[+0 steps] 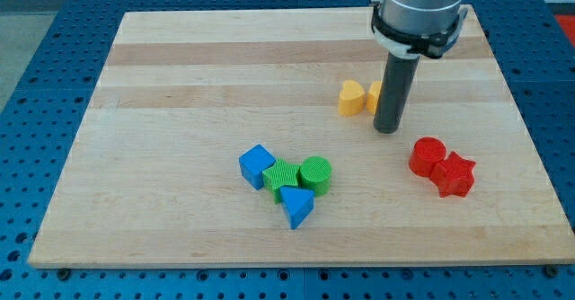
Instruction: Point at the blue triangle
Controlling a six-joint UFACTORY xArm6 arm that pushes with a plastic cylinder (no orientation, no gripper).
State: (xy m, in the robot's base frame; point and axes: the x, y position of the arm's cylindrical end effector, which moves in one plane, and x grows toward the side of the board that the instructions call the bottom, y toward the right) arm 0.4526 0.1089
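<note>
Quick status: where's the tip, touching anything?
My tip: no gripper, holding nothing; beside the yellow blocks, contact unclear; far from the blue triangle.

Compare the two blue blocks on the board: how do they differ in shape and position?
Shape: the blue triangle has a three-sided top; the blue cube has a four-sided top.
Position: the triangle lies nearer the view's bottom, the cube up and to the view's left of it.
Distance: my tip is nearer neither by much, touching neither.
Shared: the same blue, and both sit against the green blocks.
</note>
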